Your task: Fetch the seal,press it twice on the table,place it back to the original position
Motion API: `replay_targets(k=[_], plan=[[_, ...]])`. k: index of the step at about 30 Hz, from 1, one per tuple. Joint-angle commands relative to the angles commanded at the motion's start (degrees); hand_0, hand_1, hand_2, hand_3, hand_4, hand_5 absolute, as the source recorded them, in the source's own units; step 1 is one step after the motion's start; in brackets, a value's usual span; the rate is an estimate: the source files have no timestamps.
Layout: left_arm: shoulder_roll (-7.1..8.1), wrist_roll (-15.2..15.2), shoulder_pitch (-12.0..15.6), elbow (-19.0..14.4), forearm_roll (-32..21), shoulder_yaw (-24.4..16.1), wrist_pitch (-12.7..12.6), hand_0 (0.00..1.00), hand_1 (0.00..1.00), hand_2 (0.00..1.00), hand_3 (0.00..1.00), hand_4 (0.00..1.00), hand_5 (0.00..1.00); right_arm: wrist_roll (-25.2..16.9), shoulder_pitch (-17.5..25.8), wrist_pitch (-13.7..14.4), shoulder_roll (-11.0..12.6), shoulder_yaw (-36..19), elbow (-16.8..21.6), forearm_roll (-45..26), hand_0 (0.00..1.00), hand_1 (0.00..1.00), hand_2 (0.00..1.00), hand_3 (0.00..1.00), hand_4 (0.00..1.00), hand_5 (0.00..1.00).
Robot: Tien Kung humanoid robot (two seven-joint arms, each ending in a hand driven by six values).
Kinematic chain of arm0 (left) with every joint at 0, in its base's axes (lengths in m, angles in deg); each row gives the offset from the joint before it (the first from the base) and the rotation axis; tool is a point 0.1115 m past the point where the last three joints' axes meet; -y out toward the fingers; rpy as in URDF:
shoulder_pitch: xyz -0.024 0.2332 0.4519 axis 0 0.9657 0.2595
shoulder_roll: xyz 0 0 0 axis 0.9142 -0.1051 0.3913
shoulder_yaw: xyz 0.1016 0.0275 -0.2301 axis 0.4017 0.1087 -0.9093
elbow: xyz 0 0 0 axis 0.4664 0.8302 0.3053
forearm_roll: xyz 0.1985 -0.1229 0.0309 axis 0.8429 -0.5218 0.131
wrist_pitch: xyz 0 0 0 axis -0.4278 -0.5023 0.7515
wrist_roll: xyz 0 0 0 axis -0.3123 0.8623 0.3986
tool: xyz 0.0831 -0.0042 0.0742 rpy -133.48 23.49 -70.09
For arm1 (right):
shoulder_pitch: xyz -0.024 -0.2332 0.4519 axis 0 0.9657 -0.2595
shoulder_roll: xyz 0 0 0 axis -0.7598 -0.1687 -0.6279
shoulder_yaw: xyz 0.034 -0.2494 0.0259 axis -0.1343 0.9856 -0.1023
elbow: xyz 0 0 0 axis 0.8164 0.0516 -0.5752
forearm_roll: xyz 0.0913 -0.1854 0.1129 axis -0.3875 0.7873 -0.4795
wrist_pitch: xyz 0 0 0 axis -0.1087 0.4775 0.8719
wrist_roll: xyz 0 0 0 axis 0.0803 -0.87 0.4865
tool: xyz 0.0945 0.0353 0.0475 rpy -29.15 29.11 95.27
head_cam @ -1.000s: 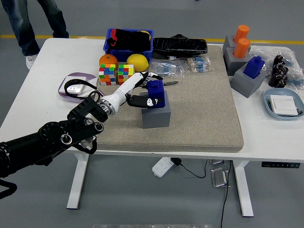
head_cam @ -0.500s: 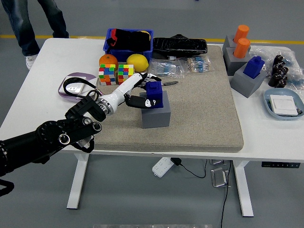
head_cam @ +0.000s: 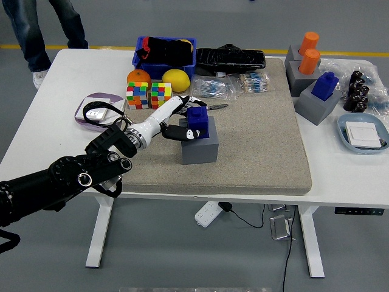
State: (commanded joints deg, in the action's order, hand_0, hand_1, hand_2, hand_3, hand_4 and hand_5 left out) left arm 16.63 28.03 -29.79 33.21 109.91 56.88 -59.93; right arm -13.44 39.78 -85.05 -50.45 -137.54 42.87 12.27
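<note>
One white counter [head_cam: 48, 131] carries a tan mat [head_cam: 261, 140]; cubes [head_cam: 149, 95] crowd nearby; my left hand [head_cam: 182, 118] grasps the seal [head_cam: 198, 120] on its block [head_cam: 199, 149].

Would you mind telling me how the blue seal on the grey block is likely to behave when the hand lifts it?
The blue blocky seal looks rigid, so the left hand shouldn't deform it. It seems small and probably light. It may catch slightly leaving the grey block.
</note>
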Motion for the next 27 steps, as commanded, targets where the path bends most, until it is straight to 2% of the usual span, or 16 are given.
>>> replay_targets(k=[1,6,7,12,13,27], plan=[[-0.03,0.1,0.0,0.1,-0.1,0.0,-0.1,0.757,0.564,0.498,0.780,0.696,0.002,0.0,0.0,0.0,0.0,0.0,0.0,0.0,0.848,0.768,0.765,0.733,0.845,0.618],[-0.02,0.4,0.0,0.2,-0.7,-0.2,-0.2,0.757,0.564,0.498,0.780,0.696,0.002,0.0,0.0,0.0,0.0,-0.2,0.0,0.1,0.848,0.768,0.765,0.733,0.845,0.618],[0.00,0.4,0.0,0.2,-0.7,-0.2,-0.2,0.803,0.715,0.595,0.802,0.762,0.002,0.0,0.0,0.0,0.0,-0.2,0.0,0.2,0.848,0.768,0.765,0.733,0.845,0.618],[0.11,0.5,0.1,0.2,-1.0,-0.3,-0.1,0.803,0.715,0.595,0.802,0.762,0.002,0.0,0.1,-0.1,0.0,-0.5,-0.1,0.3,0.848,0.768,0.765,0.733,0.845,0.618],[0.15,0.5,0.1,0.2,-1.0,-0.3,0.0,0.814,0.803,0.709,0.813,0.843,0.002,0.0,0.1,-0.1,0.0,-0.5,-0.1,0.3,0.848,0.768,0.765,0.733,0.844,0.618],[0.61,0.6,0.2,-0.5,-2.1,-1.3,1.2,0.814,0.804,0.716,0.816,0.895,0.002,-0.1,0.1,-0.1,-0.2,-0.6,0.0,0.4,0.848,0.768,0.765,0.733,0.845,0.617]])
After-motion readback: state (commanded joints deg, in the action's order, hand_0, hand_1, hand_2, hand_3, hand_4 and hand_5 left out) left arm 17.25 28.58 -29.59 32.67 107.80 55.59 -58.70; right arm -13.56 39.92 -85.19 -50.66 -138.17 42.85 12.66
